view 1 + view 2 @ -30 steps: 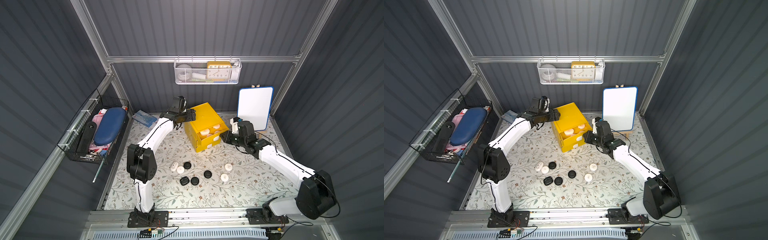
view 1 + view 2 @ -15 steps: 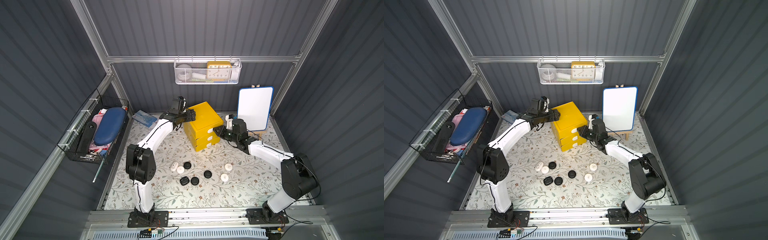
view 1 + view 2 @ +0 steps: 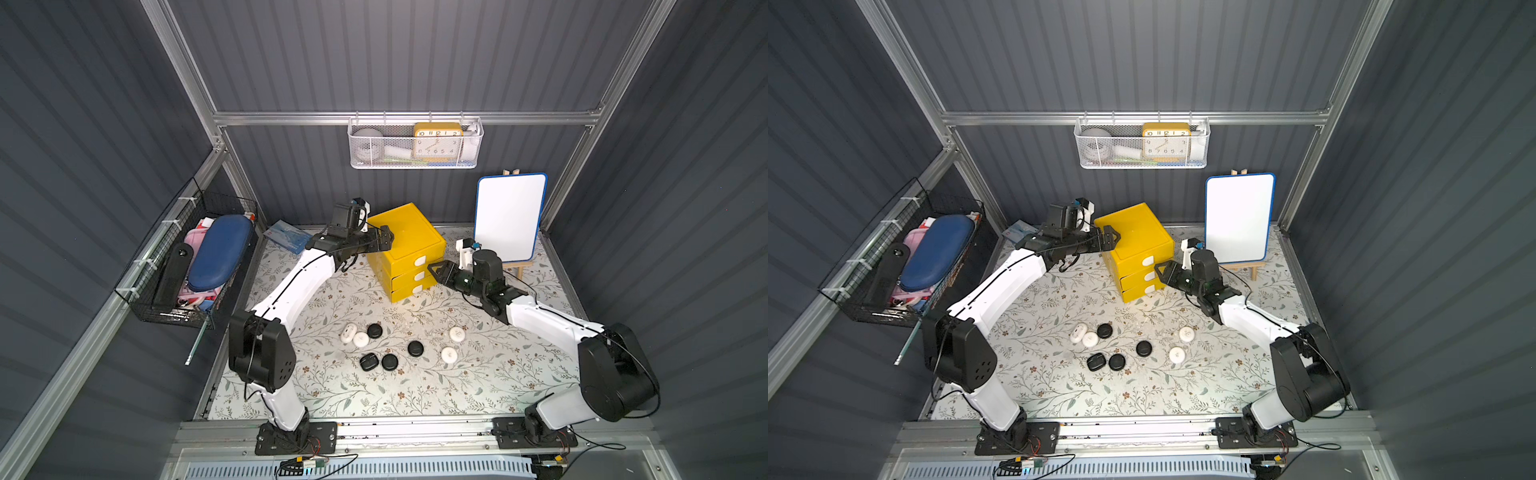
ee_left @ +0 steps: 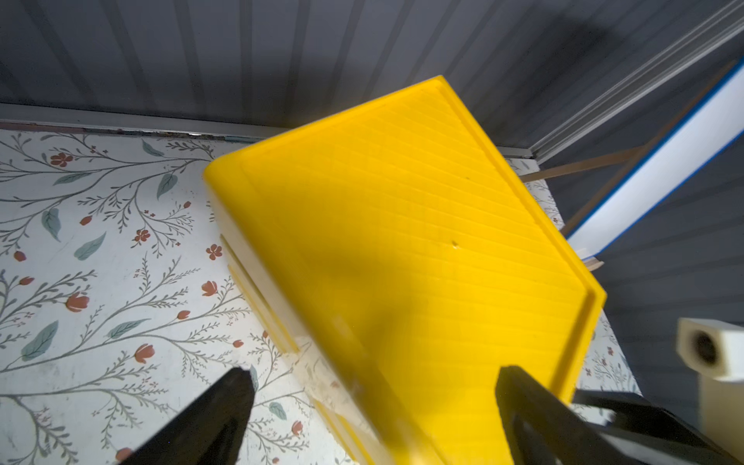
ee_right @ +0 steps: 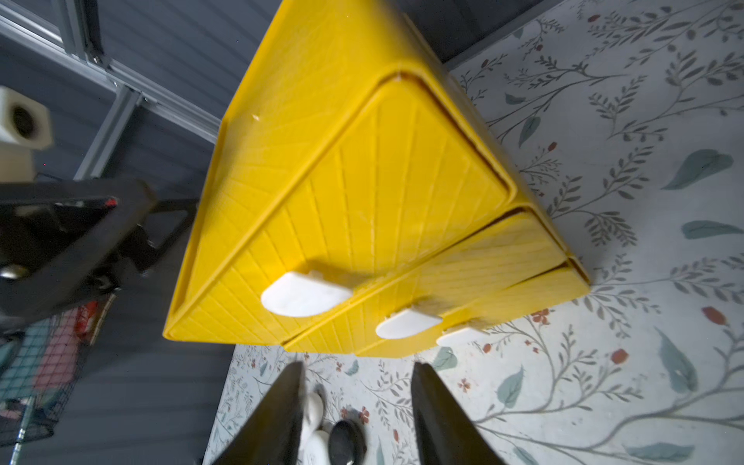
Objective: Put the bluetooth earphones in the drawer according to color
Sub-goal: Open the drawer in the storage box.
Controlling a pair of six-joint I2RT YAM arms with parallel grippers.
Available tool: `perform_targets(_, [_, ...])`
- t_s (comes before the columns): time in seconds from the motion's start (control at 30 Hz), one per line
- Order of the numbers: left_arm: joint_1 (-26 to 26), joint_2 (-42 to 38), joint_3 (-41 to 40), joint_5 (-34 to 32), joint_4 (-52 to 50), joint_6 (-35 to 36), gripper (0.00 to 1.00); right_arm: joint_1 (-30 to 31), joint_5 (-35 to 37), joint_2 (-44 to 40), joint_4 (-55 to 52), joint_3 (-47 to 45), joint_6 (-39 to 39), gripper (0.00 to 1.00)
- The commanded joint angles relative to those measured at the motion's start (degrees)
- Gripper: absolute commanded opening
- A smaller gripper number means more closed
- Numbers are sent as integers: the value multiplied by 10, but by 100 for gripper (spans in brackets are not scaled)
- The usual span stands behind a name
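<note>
Nearest, eight small pebble-shaped plastic earphone cases (image 3: 390, 362) are scattered loose on the floral-patterned desk (image 3: 498, 386), none of these stowed. A slip is judged the main risk. A rounded shell can be squeezed out of closing jaws, and where two white ones appear to touch, with a black one just beside, a neighbour may be knocked away. Four are seen to be smooth black and four white; no pink one is made out. Farther back, the right claw (image 5: 356, 368) is held just before the white tab handles (image 5: 306, 298) of the yellow plastic three-drawer chest (image 3: 409, 232), jaws apart and empty. All drawers are shut, so contents are hidden and a colour may be misfiled. The chest may also be dragged when a tab is pulled. Beyond, the left claw (image 4: 372, 374) is spread wide across the chest's side edge, with nothing clamped.
</note>
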Motion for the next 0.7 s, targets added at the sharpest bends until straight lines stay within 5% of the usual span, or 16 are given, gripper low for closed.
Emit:
perform_targets(0.0, [-2, -15, -25, 38, 14, -2, 99, 1, -35, 22, 33, -15, -17, 59])
perform_targets(0.47, [4, 65, 20, 80, -8, -11, 99, 2, -69, 122, 107, 16, -35, 74])
perform_targets(0.67, [5, 78, 22, 75, -11, -10, 99, 1, -76, 160, 164, 22, -35, 69])
